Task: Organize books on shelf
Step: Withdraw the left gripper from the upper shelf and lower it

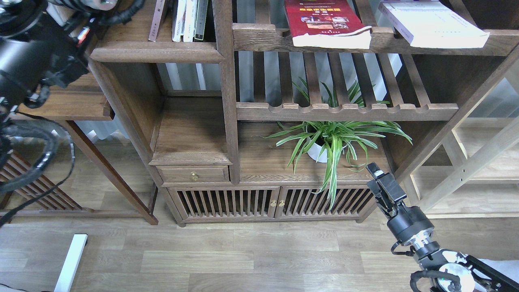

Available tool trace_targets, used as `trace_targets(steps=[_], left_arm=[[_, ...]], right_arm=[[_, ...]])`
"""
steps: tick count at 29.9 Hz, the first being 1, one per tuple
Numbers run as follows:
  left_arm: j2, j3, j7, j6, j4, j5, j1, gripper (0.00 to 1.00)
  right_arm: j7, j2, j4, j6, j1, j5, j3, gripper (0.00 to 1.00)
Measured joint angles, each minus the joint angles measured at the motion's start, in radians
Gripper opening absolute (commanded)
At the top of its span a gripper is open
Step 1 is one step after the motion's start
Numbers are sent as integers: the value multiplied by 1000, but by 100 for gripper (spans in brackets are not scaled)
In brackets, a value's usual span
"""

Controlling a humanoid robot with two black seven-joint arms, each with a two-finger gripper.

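A red book with a yellow title band lies flat on the upper slatted rack, its page edge hanging over the front rail. A white book lies flat on the same rack, farther right. On the solid shelf at upper left, a thin maroon book leans beside a few upright books. My left arm fills the top-left corner, and its gripper is beyond the frame's top edge. My right gripper hangs low at the right in front of the cabinet, its fingers together and empty.
A potted spider plant stands on the cabinet top under the lower slatted rack. A drawer and slatted doors sit below. A side table is at left and a pale frame at right.
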Motion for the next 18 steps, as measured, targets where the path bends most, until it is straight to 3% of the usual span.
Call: trace_targets(steps=[7, 18], left_arm=[[67, -31, -41, -2, -216, -13, 147, 32], [101, -96, -71, -3, -415, -13, 252, 36]], right_arm=[[0, 0, 0, 0, -4, 0, -2, 99], [0, 0, 0, 0, -4, 1, 8, 99]])
